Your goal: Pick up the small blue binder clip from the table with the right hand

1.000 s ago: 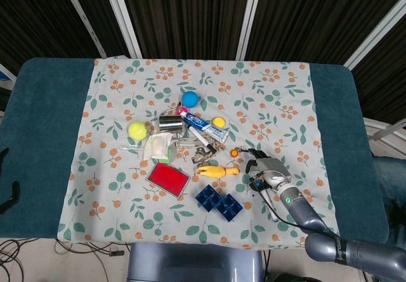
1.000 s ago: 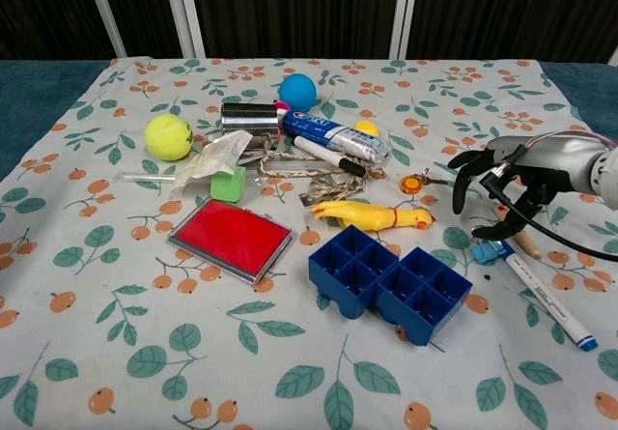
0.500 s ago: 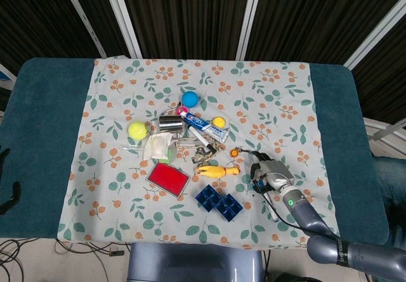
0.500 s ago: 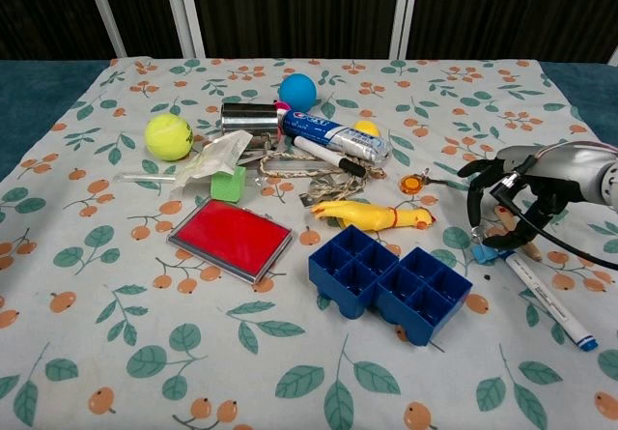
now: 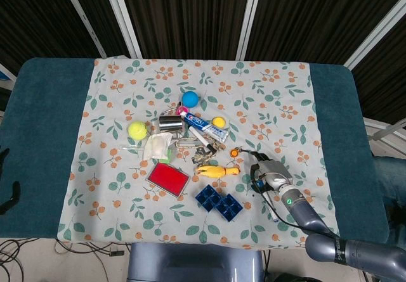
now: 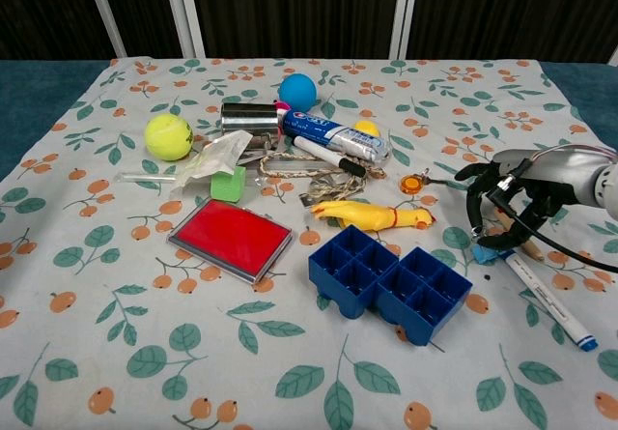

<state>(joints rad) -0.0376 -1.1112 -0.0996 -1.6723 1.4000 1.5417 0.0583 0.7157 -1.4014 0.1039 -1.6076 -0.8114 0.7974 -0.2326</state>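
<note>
Blue binder clip (image 6: 492, 253) lay on the cloth under the fingertips | right hand (image 6: 517, 193) arched over it, fingers curled down, touching; grip unclear | marker (image 6: 547, 301) just beside.

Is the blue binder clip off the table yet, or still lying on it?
Still on the table: the blue binder clip lies on the cloth under the right hand, whose fingers reach down around it.
</note>
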